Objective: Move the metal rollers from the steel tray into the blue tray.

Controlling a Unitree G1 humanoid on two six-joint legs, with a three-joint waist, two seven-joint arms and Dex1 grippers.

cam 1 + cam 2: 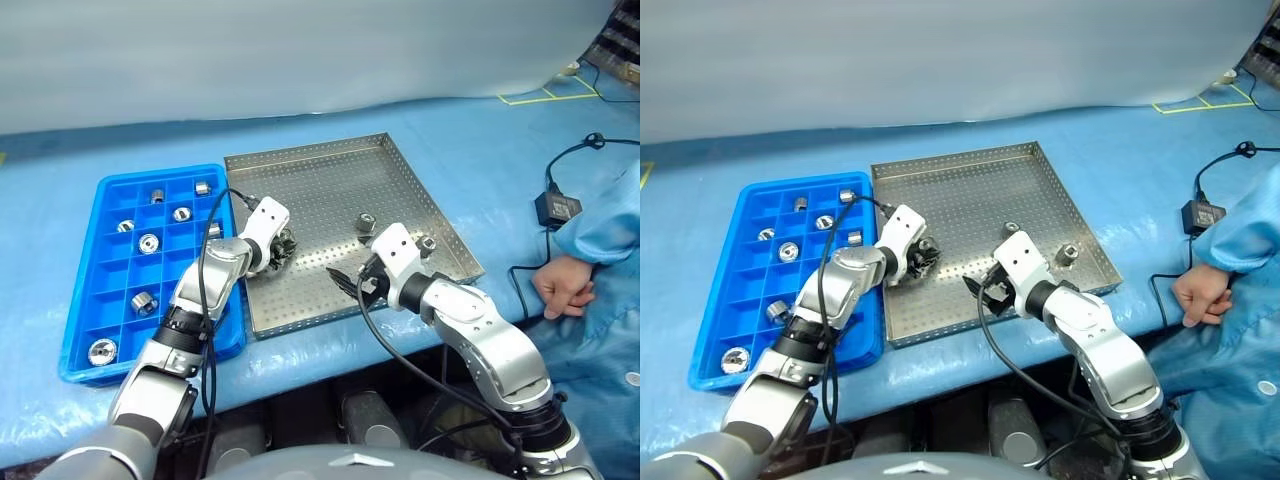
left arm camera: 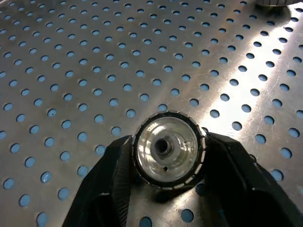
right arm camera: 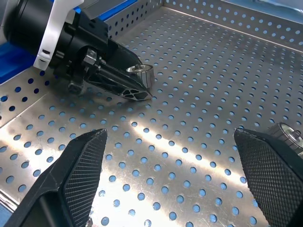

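Left hand point(image 2: 166, 163) clenched on one of the metal rollers point(image 2: 168, 147), low over the steel tray point(image 1: 300, 180) near its side toward the blue tray point(image 1: 110, 195), presumably for transfer; right hand point(image 3: 173, 177) released, idle.

Bright glare sliding across the steel tray point(image 3: 199, 56), brushed grey metal, finely scratched, punched through with rows of small holes; the roller point(image 2: 168, 149) shines like polished chrome, its rim ringed with fine notches, pinched between matt black plastic fingers point(image 2: 111, 179); the right gripper's pads point(image 3: 83, 172) wear a rough knurled diamond texture, dull and dark; over there the blue tray point(image 1: 95, 215) looks like smooth glossy plastic, and the table cover point(image 1: 480, 130) is a soft matt blue sheet, slightly wrinkled
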